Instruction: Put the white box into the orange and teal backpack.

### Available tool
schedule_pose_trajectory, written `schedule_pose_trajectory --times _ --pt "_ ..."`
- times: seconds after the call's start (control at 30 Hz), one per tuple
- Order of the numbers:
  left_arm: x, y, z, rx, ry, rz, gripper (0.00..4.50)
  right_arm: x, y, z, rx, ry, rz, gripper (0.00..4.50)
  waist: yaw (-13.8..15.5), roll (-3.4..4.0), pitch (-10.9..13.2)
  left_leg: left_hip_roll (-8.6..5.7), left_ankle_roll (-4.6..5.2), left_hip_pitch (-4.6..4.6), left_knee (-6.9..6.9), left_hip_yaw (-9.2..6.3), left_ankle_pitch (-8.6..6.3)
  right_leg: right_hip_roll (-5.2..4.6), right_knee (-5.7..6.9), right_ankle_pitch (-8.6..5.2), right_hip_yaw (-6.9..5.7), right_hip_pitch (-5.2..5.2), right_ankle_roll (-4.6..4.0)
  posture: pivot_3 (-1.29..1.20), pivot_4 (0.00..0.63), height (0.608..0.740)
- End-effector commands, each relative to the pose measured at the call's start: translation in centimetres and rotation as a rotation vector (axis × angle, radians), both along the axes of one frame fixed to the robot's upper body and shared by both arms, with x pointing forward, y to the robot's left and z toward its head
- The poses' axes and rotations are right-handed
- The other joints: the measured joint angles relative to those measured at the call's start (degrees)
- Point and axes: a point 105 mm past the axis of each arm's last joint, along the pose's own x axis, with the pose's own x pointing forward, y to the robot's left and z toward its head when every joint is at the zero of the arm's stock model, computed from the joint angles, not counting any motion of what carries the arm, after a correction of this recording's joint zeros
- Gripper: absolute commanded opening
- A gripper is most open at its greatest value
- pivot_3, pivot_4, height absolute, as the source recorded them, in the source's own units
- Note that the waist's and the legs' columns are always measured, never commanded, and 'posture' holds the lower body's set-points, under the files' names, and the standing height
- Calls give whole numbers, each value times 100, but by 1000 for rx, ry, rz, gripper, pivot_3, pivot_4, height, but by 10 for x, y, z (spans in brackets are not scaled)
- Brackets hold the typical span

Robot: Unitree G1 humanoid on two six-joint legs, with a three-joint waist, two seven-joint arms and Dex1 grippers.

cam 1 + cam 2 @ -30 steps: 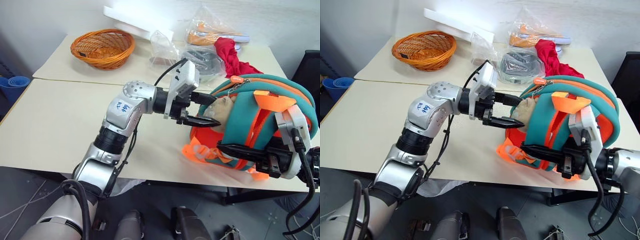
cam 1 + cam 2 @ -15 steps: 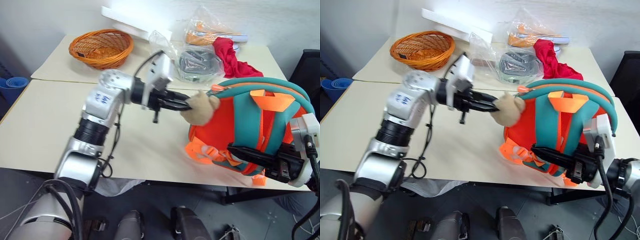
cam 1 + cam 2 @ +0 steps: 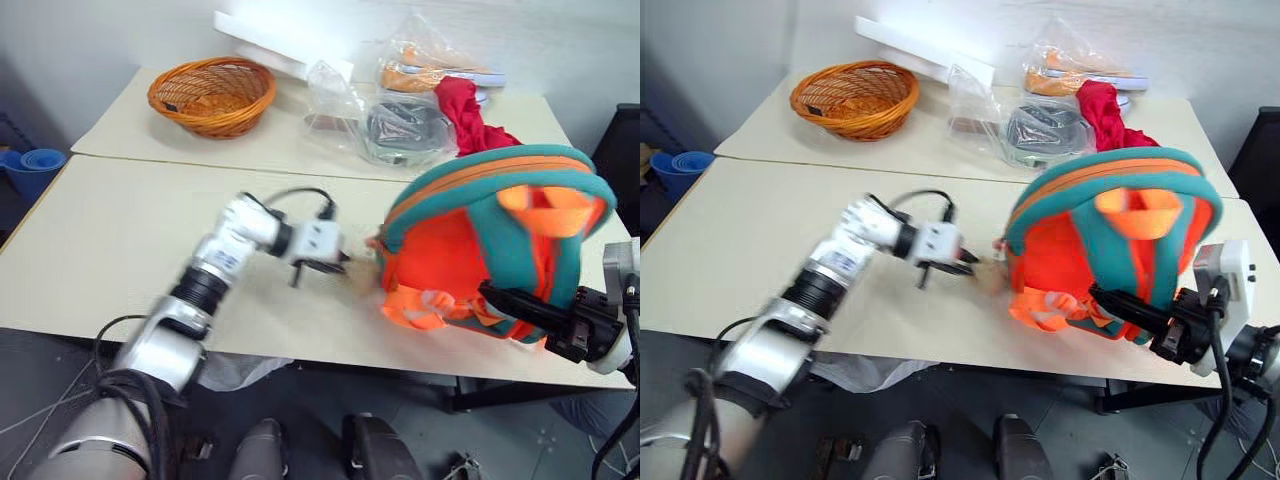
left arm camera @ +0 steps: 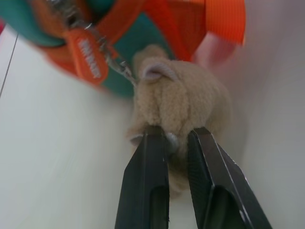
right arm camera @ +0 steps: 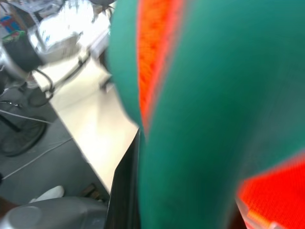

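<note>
The orange and teal backpack (image 3: pixel 480 230) stands upright near the table's front right edge. Its beige plush toy (image 4: pixel 183 102) hangs low by the tabletop at the backpack's left side. My left gripper (image 3: pixel 343 266) is shut on the plush, both black fingers (image 4: pixel 147 176) pinching into its fur. My right gripper (image 3: pixel 495 295) reaches in from the right and is shut on a teal strap (image 5: pixel 200 119) at the backpack's lower front; one dark finger (image 5: pixel 125 191) shows beside the strap. The white box is out of view.
An orange wicker basket (image 3: pixel 212 95) sits at the back left. A white foam slab (image 3: pixel 280 45), clear plastic bags (image 3: pixel 400 125) and a red cloth (image 3: pixel 465 105) lie along the back. The backpack stands close to the table's front edge (image 3: pixel 330 350).
My left gripper closed on the plush toy and dropped with it toward the tabletop. The backpack now stands more upright, and my right gripper has drifted right with the strap.
</note>
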Motion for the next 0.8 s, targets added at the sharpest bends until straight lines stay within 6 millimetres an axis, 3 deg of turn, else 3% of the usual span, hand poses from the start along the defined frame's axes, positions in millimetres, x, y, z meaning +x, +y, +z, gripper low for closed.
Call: schedule_pose_trajectory --times 0.03,0.07,0.27,0.4,0.5,0.6,0.67,0.73,0.8 --pt "3 -9 2 -21 -21 27 278 5 -5 3 -30 -55 -24 0 -15 1 -1 0 1 4 -1 6 -1 -1 -1 1 5 2 2 0 150 740" --pt "5 -5 5 -40 6 45 278 7 -8 1 -49 -55 -41 0 -21 1 -1 0 2 5 -1 7 -1 -1 0 2 6 2 3 0 150 740" --pt "-2 53 36 -173 359 111 2206 -2 -55 2 -124 11 -124 1988 -87 5 0 14 -2 6 -6 19 -3 3 9 0 -2 -10 -1 0 150 740" --pt "-7 119 66 -285 530 216 3484 -32 -115 17 -202 83 -216 3397 -84 10 -2 13 -4 15 -10 18 -2 9 11 -3 -7 -7 -3 0 150 740" --pt "-16 151 91 -350 591 251 4434 -48 -141 31 -189 111 -272 4466 -98 6 -2 14 -6 18 -12 20 -4 11 5 -4 -17 -4 -4 0 150 740" --pt "-24 182 122 -418 595 283 4474 -62 -159 44 -157 108 -324 4490 -133 4 -1 8 -5 22 -11 25 -5 7 6 -5 -21 -1 -2 0 150 740" --pt "-24 187 131 -450 573 307 4474 -64 -166 46 -163 94 -349 4490 -139 1 -1 10 -9 20 -10 21 -7 5 4 -5 -22 0 -2 0 150 740" --pt "-22 181 125 -443 536 326 4474 -59 -169 38 -171 64 -393 4490 -139 4 -3 10 -13 21 -10 15 -10 2 -1 -6 -21 6 -3 0 150 740" --pt "-14 170 99 -391 477 395 4474 -48 -169 22 -172 30 -456 4490 -140 2 -6 9 -13 26 -10 15 -12 -9 -3 -6 -18 13 -2 0 150 740"
